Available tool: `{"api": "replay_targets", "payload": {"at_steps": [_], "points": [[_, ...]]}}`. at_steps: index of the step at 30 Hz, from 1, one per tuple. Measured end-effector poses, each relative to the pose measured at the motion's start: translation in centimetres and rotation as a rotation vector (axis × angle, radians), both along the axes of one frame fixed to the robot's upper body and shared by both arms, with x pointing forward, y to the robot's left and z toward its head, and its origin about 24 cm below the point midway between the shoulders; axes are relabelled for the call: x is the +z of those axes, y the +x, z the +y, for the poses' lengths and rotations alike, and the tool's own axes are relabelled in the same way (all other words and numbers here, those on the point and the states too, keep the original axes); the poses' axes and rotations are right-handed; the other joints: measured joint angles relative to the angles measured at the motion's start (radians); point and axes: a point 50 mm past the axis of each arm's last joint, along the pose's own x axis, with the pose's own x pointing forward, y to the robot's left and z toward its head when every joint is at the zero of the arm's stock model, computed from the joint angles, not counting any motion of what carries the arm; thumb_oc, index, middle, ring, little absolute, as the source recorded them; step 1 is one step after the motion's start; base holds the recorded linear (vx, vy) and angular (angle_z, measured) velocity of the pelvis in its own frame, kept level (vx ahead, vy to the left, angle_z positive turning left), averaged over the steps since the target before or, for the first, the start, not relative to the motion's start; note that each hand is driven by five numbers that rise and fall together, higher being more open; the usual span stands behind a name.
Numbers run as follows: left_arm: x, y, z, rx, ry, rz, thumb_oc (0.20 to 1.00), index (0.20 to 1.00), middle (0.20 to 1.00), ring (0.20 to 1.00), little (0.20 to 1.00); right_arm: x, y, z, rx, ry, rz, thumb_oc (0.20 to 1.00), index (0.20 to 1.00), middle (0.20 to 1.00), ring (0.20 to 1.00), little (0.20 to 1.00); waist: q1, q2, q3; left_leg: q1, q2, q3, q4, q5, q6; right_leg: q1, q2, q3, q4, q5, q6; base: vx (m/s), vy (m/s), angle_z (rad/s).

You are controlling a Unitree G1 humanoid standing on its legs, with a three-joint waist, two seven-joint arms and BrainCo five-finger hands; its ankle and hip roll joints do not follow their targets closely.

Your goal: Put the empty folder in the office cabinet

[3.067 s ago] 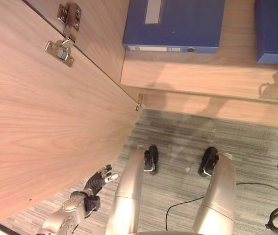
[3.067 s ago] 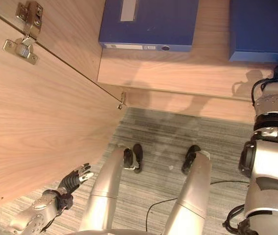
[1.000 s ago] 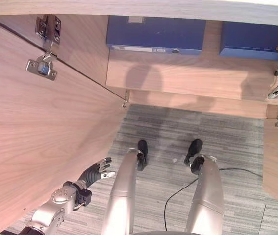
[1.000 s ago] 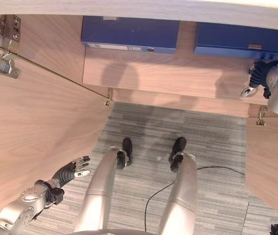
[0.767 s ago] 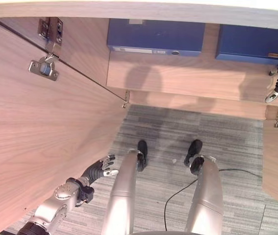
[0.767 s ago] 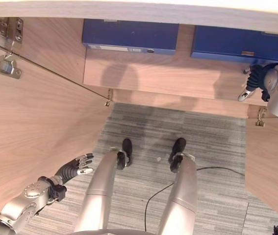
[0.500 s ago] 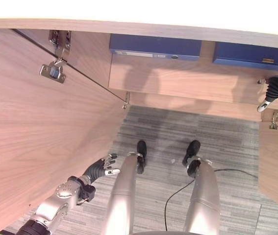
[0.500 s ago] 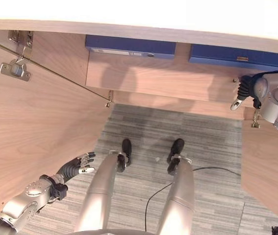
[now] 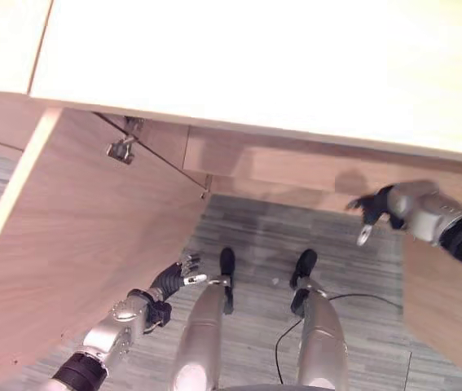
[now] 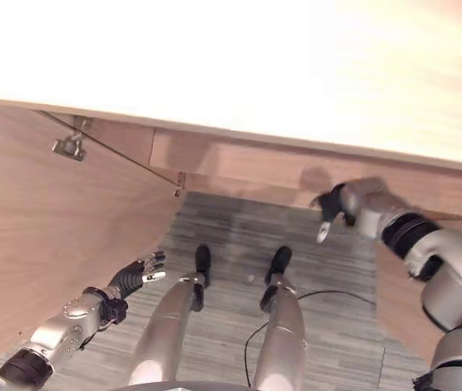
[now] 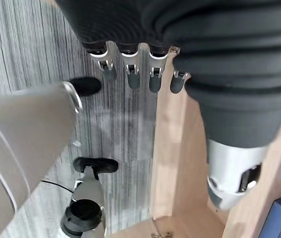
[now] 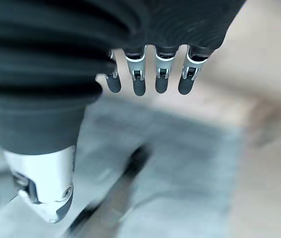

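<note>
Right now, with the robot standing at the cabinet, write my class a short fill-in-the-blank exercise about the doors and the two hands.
1. The left cabinet door stands ____.
2. Both hands hold ____: the left hand and the right hand.
3. The floor in front of the cabinet is striped ____ carpet.
4. A metal ____ is fixed to the inside of the left door.

Missing words: open; nothing; grey; hinge

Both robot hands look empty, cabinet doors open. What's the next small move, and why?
Probably shift the right robot hand onto the right door's edge to start closing it: it hangs open and empty before the cabinet, near that door. The left robot hand, also open, sits beside the left door.
</note>
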Motion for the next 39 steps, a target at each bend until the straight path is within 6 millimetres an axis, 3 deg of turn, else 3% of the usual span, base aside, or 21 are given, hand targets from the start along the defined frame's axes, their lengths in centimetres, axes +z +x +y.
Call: {"api": "replay_targets", "payload": {"at_steps": [3,7,8,10,13,14,16,18,19,20,21,22,25,27,28,31,32,35,37,39], "points": [[-0.4,-0.2,-0.1,-0.012,0.008,0.023,1.0,1.0,1.0,1.0,1.0,-3.2,-1.4,1.6,0.036,0.041,0.095,1.0,1.0,1.0,1.0,1.0,-0.003,0.005,0.016,0.05,0.002,-0.005,-0.025,0.003,-0.003,0.046,0.004,-0.007,-0.013,0.0,0.001,0.06,-0.093,0.02],[-1.7,-0.4,0.3,0.005,0.014,0.084,1.0,1.0,1.0,1.0,1.0,-5.4,-2.9,1.3,0.009,0.073,0.153,1.0,1.0,1.0,1.0,1.0,-0.007,-0.003,0.032,0.193,0.001,-0.01,-0.095,0.018,-0.007,0.184,0.012,-0.022,-0.061,-0.003,0.005,0.08,-0.123,0.08],[-2.7,-0.7,0.6,0.034,0.01,0.127,1.0,1.0,1.0,1.0,1.0,-5.9,-2.6,0.4,-0.081,0.108,0.131,1.0,1.0,1.0,1.0,1.0,-0.027,-0.006,0.031,0.249,0.003,-0.03,-0.137,0.022,-0.013,0.251,0.016,-0.046,-0.084,-0.012,0.019,0.04,-0.157,0.21],[-4.4,-1.0,0.7,0.095,0.007,0.199,1.0,1.0,1.0,1.0,1.0,-7.7,-3.0,-0.6,-0.212,0.151,0.108,1.0,1.0,1.0,1.0,1.0,-0.03,-0.01,0.029,0.315,0.006,-0.053,-0.177,0.047,-0.023,0.317,0.022,-0.074,-0.101,-0.011,0.014,0.08,-0.18,0.3],[-4.9,-1.6,-0.1,0.094,-0.009,0.223,1.0,1.0,1.0,1.0,1.0,-10.5,-4.6,0.2,-0.266,0.203,0.146,1.0,1.0,1.0,1.0,1.0,-0.023,-0.019,0.016,0.355,0.02,-0.086,-0.219,0.064,-0.038,0.355,0.035,-0.105,-0.102,-0.026,0.004,0.11,-0.207,0.24],[-5.1,-1.6,-0.4,0.104,-0.021,0.227,1.0,1.0,1.0,1.0,1.0,-11.8,-5.5,0.1,-0.318,0.225,0.168,1.0,1.0,1.0,1.0,1.0,-0.023,-0.017,0.015,0.366,0.024,-0.099,-0.235,0.073,-0.042,0.37,0.038,-0.12,-0.104,-0.03,0.003,0.2,-0.314,0.66],[-6.6,-2.1,-1.9,0.124,-0.033,0.289,1.0,1.0,1.0,1.0,1.0,-16.4,-9.9,0.2,-0.524,0.296,0.25,1.0,1.0,1.0,1.0,1.0,-0.023,0.015,-0.012,0.419,0.037,-0.171,-0.3,0.103,-0.058,0.446,0.053,-0.196,-0.113,-0.062,0.001,0.11,-0.22,0.84],[-7.6,-3.3,-2.7,0.115,-0.034,0.343,1.0,1.0,1.0,1.0,1.0,-18.5,-12.5,0.8,-0.596,0.309,0.32,1.0,1.0,1.0,1.0,1.0,-0.02,0.029,-0.048,0.422,0.052,-0.193,-0.314,0.106,-0.063,0.455,0.066,-0.22,-0.103,-0.089,-0.005,0.07,-0.159,0.42],[-8.4,-4.0,-3.2,0.113,-0.023,0.39,1.0,1.0,1.0,1.0,1.0,-19.1,-13.4,0.3,-0.666,0.322,0.298,1.0,1.0,1.0,1.0,1.0,-0.024,0.045,-0.061,0.418,0.062,-0.191,-0.328,0.102,-0.06,0.464,0.077,-0.231,-0.088,-0.105,-0.01,0.07,-0.149,0.28],[-8.9,-4.4,-3.5,0.107,-0.018,0.414,1.0,1.0,1.0,1.0,1.0,-19.5,-14.2,0.1,-0.7,0.319,0.297,1.0,1.0,1.0,1.0,1.0,-0.03,0.045,-0.078,0.423,0.081,-0.147,-0.331,0.087,-0.046,0.472,0.075,-0.24,-0.091,-0.109,-0.019,0.12,-0.142,0.21],[-9.1,-5.0,-3.6,0.094,-0.004,0.423,1.0,1.0,1.0,1.0,1.0,-20.2,-15.2,0.1,-0.759,0.322,0.283,1.0,1.0,1.0,1.0,1.0,-0.028,0.032,-0.086,0.455,0.115,-0.039,-0.341,0.05,0.005,0.491,0.083,-0.237,-0.094,-0.122,-0.03,0.11,-0.101,0.11],[-9.3,-5.5,-3.6,0.086,0.003,0.43,1.0,1.0,1.0,1.0,1.0,-20.6,-16.1,-0.2,-0.813,0.326,0.269,1.0,1.0,1.0,1.0,1.0,-0.034,0.023,-0.111,0.47,0.128,0.0,-0.347,0.029,0.035,0.503,0.094,-0.241,-0.093,-0.141,-0.035,0.08,-0.065,0.12],[-9.7,-6.5,-3.8,0.077,0.014,0.451,1.0,1.0,1.0,1.0,1.0,-21.3,-18.0,-1.0,-0.936,0.339,0.226,1.0,1.0,1.0,1.0,1.0,-0.055,0.019,-0.161,0.49,0.157,0.028,-0.337,0.025,0.051,0.539,0.098,-0.273,-0.086,-0.172,-0.03,0.1,-0.019,0.21],[-10.0,-7.0,-3.9,0.072,0.023,0.465,1.0,1.0,1.0,1.0,1.0,-21.8,-19.5,-1.4,-0.997,0.341,0.222,1.0,1.0,1.0,1.0,1.0,-0.061,0.014,-0.191,0.502,0.169,0.037,-0.336,0.025,0.05,0.557,0.101,-0.289,-0.08,-0.186,-0.03,0.09,0.012,0.25],[-10.5,-7.6,-4.1,0.063,0.044,0.493,1.0,1.0,1.0,1.0,1.0,-22.3,-21.2,-1.7,-1.068,0.343,0.228,1.0,1.0,1.0,1.0,1.0,-0.065,0.019,-0.2,0.522,0.183,0.057,-0.321,0.055,0.048,0.598,0.1,-0.314,-0.071,-0.201,-0.027,0.04,0.029,0.41],[-11.0,-8.6,-4.1,0.072,0.053,0.526,1.0,1.0,1.0,1.0,1.0,-22.7,-22.3,-1.6,-1.106,0.346,0.237,1.0,1.0,1.0,1.0,1.0,-0.066,0.01,-0.237,0.514,0.179,0.094,-0.296,0.125,-0.021,0.609,0.089,-0.327,-0.049,-0.222,-0.016,0.0,0.065,0.29],[-11.0,-8.5,-4.0,0.083,0.049,0.522,1.0,1.0,1.0,1.0,1.0,-22.8,-22.4,-1.3,-1.108,0.349,0.24,1.0,1.0,1.0,1.0,1.0,-0.062,0.008,-0.239,0.515,0.176,0.115,-0.307,0.131,-0.027,0.616,0.087,-0.341,-0.059,-0.221,-0.014,-0.03,0.09,0.33],[-11.0,-8.9,-3.5,0.104,0.049,0.525,1.0,1.0,1.0,1.0,1.0,-23.1,-22.7,-0.5,-1.115,0.364,0.246,1.0,1.0,1.0,1.0,1.0,-0.04,0.009,-0.245,0.521,0.169,0.126,-0.349,0.147,-0.025,0.637,0.086,-0.38,-0.065,-0.221,-0.016,0.02,0.137,0.48],[-11.6,-10.4,-2.9,0.109,0.082,0.561,1.0,1.0,1.0,1.0,1.0,-23.5,-23.8,0.0,-1.118,0.365,0.275,1.0,1.0,1.0,1.0,1.0,-0.036,0.02,-0.278,0.548,0.153,0.119,-0.419,0.15,-0.017,0.677,0.07,-0.434,-0.069,-0.228,-0.002,0.0,0.2,0.69],[-12.1,-11.6,-2.2,0.118,0.106,0.593,1.0,1.0,1.0,1.0,1.0,-23.7,-24.3,0.2,-1.118,0.366,0.288,1.0,1.0,1.0,1.0,1.0,-0.025,0.017,-0.313,0.554,0.139,0.123,-0.444,0.139,-0.028,0.683,0.056,-0.448,-0.085,-0.22,0.013,-0.04,0.215,0.36]]}}
